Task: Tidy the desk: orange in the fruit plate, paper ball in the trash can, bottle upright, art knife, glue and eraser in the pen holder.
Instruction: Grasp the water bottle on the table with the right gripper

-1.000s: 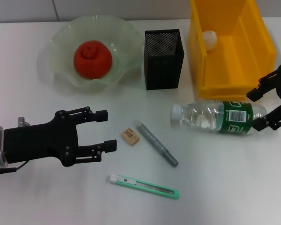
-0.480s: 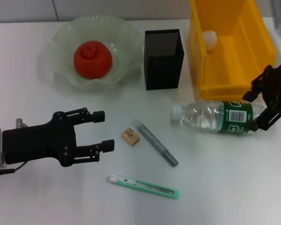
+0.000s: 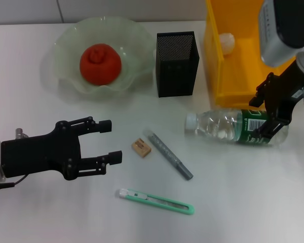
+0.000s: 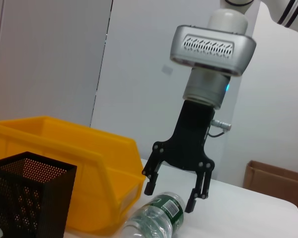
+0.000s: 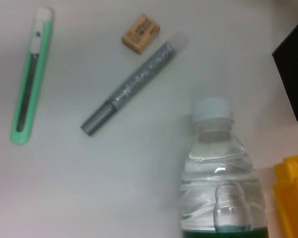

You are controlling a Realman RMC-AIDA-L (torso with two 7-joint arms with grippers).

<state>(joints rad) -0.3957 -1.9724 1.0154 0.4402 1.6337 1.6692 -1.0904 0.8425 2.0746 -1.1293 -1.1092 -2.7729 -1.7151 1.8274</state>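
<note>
A clear water bottle with a green label lies on its side on the white desk, cap to the left. My right gripper is open and straddles its labelled end from above; the left wrist view shows it just over the bottle. My left gripper is open and empty at the left, near the eraser. The grey glue stick and green art knife lie beside it. The orange sits in the fruit plate. The paper ball lies in the yellow bin.
The black mesh pen holder stands between the plate and the bin. The right wrist view shows the bottle, glue stick, eraser and art knife.
My right arm has swung in over the bottle, its open gripper moving left from the bottle's base onto the labelled end. The left gripper has barely moved.
</note>
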